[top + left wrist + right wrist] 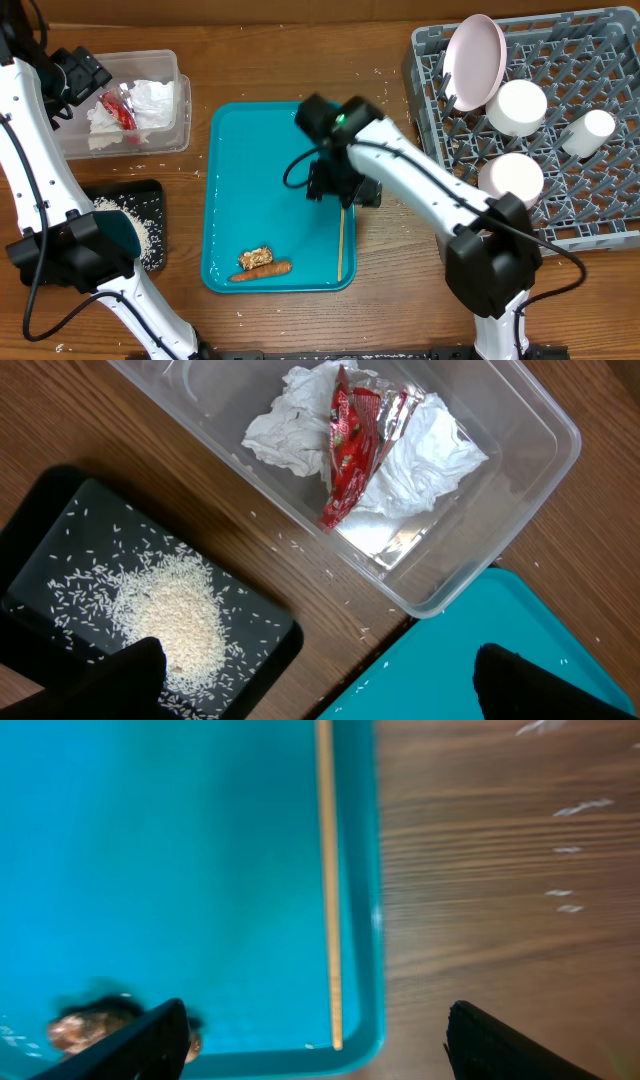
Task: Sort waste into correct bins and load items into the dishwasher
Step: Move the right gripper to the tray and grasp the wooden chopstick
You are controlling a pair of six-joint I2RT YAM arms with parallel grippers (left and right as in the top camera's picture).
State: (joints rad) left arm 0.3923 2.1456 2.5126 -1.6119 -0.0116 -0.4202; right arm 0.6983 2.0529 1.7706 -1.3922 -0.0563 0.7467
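Observation:
A thin wooden stick [340, 245] [328, 870] lies along the right edge of the teal tray [250, 150]. My right gripper [341, 190] [318, 1016] hovers open over it, its fingers well back from the stick's near end and not touching it. A carrot piece [265, 270] and a brown lump [255, 256] [75, 1030] rest at the tray's front. The clear tub [170, 130] [520, 470] holds a crumpled napkin [430, 450] and a red wrapper [350, 450]. Rice [170, 610] lies on the black tray [150, 195] [60, 510]. My left gripper [75, 75] [320, 665] is open and empty, high above the clear tub.
The grey dish rack [600, 215] at the right holds a pinkish plate [475, 60] standing on edge, a bowl [517, 107], a second round white dish [511, 178] and a small cup [588, 132]. Stray rice grains dot the wooden table [400, 300].

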